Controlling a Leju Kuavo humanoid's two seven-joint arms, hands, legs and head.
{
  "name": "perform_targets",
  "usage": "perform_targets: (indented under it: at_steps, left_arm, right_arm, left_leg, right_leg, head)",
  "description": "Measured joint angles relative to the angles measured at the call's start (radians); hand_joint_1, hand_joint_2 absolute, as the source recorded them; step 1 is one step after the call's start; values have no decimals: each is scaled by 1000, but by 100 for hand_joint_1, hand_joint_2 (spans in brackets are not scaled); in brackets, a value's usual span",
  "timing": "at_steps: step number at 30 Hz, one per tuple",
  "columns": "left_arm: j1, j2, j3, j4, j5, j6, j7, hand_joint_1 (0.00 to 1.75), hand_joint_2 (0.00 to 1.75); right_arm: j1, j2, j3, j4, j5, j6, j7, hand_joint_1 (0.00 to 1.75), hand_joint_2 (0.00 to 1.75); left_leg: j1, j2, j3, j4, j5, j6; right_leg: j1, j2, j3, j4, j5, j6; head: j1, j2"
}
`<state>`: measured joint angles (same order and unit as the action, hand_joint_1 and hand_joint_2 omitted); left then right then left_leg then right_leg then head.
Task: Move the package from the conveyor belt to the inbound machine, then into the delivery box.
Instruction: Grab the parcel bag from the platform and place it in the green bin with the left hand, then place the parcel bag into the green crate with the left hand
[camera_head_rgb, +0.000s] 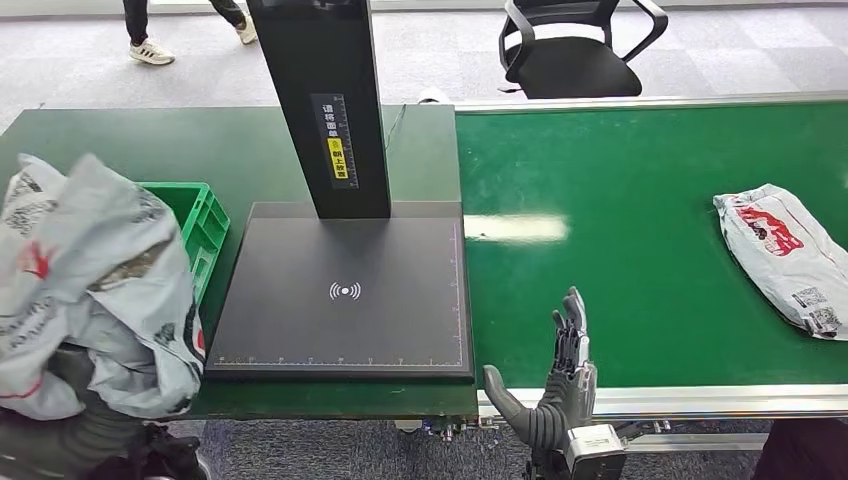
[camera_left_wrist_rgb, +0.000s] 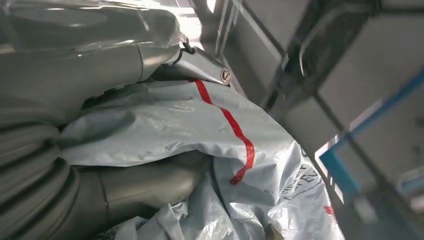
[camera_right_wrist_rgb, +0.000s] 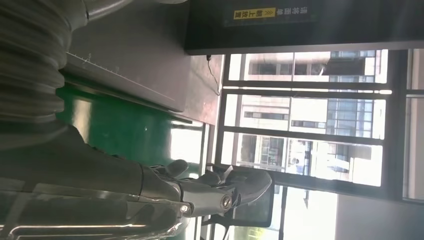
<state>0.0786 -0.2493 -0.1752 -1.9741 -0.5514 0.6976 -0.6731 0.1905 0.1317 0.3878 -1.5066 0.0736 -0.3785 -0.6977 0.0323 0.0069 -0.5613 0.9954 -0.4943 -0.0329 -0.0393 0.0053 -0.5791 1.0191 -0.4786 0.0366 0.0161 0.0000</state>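
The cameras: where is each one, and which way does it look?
Head view: high on the robot, looking down at the machine, belt and crate; right robot hand shows.
Left wrist view: behind the left robot hand, close on the package it holds.
Right wrist view: behind the right robot hand, facing the windows.
Shared: head and left wrist both show the package.

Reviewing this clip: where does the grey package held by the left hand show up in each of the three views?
Head view: the held package fills the lower left, in front of the green delivery box.
Left wrist view: the same package, with a red stripe, sits against the left hand.
Right wrist view: not in it.
Shared landmark: the black inbound machine, also in the right wrist view.
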Motion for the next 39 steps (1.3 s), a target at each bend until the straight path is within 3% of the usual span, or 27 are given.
perform_targets:
  at_steps: [4, 8, 12, 15, 21, 27, 30, 31, 34, 39]
  left_arm:
    - [-78, 15, 89, 54, 23, -3, 23, 149, 175]
    - [-244, 108, 174, 330, 42, -27, 135, 158, 175]
    - [-423, 210, 261, 668, 42, -93, 179, 165, 175]
    - [-515, 265, 311, 862, 40, -129, 196, 164, 175]
    - [-683, 354, 374, 1175, -9, -148, 260, 164, 175]
    - [-790, 413, 433, 1335, -7, -161, 273, 156, 175]
    - [-811, 435, 461, 1368, 1, -170, 273, 50, 175]
    - [-815, 441, 470, 1375, 4, -175, 273, 45, 175]
    - [-822, 458, 499, 1388, 23, -191, 262, 136, 175]
    - [-821, 479, 555, 1394, 66, -197, 231, 139, 175]
  right_arm:
    - [-15, 2, -2, 8, 8, 19, 1, 0, 175]
    - [-37, 6, -5, 17, 16, 34, 2, 0, 175]
    - [-39, 9, -7, 18, 25, 46, 6, 0, 175]
    - [-39, 9, -9, 18, 30, 59, 9, 0, 175]
    - [-47, 17, -17, 19, 44, 88, 20, 0, 175]
    - [-46, 27, -30, 19, 62, 100, 29, 0, 175]
    - [-45, 29, -37, 19, 68, 103, 32, 0, 175]
    - [-45, 30, -39, 19, 69, 103, 33, 0, 175]
    - [-39, 33, -47, 19, 74, 107, 34, 0, 175]
    - [-33, 39, -56, 19, 86, 119, 37, 0, 175]
  left_leg:
    - [0, -1, 2, 0, 1, 1]
    - [0, -2, 3, 0, 3, 0]
    - [0, 0, 2, 0, 5, 0]
    - [0, 4, 2, 0, 5, -1]
    - [1, 6, 0, 0, 4, -2]
    - [1, 6, 0, 0, 4, -2]
    - [1, 6, 0, 0, 4, -2]
    - [1, 6, 0, 0, 4, -2]
    - [1, 6, 0, 0, 4, -2]
    - [1, 6, -1, 0, 4, -2]
  right_leg:
    - [0, -2, 1, 0, 0, 0]
    - [0, -4, 3, 1, 1, -1]
    - [1, -1, 1, 2, 3, -3]
    - [1, 4, -1, 2, 3, -3]
    - [1, 6, -4, 2, 3, -3]
    - [1, 6, -4, 3, 3, -3]
    - [1, 6, -4, 3, 3, -3]
    - [1, 6, -4, 3, 3, -3]
    - [1, 6, -4, 3, 3, -3]
    - [1, 6, -5, 3, 3, -3]
  head:
    - [0, 0]
    - [0, 0]
    - [0, 0]
    - [0, 0]
    - [0, 0]
    - [0, 0]
    - [0, 0]
    - [0, 0]
    - [0, 0]
    - [1, 0]
